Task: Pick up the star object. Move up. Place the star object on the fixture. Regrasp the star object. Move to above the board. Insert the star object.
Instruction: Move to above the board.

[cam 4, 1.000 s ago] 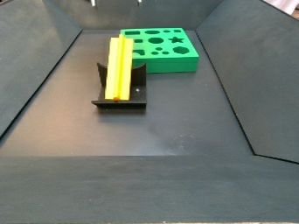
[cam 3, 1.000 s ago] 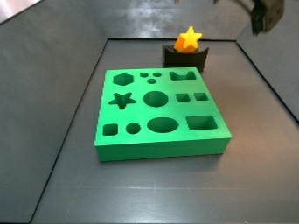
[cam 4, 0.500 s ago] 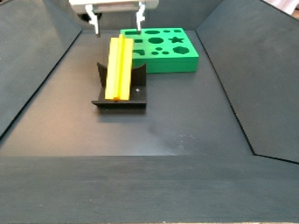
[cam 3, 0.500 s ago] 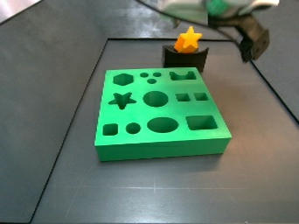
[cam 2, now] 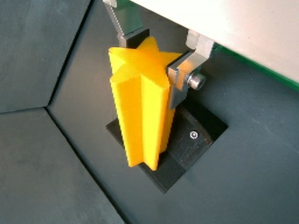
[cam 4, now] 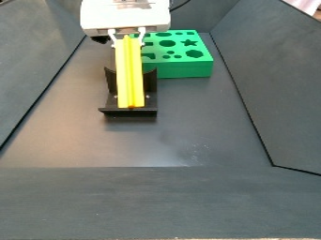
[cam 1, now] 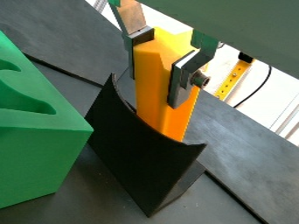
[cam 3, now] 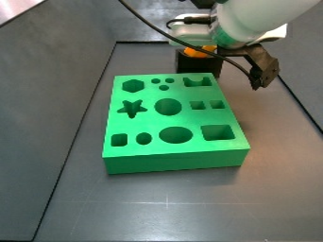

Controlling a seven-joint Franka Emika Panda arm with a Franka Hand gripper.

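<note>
The gripper was seen lowered over the fixture, its fingers set against either side of the star object near its upper end. The jaws were narrowed around the bar, apparently touching it. Below the gripper, the star object rested in the fixture. The board lay just beside the gripper.
</note>
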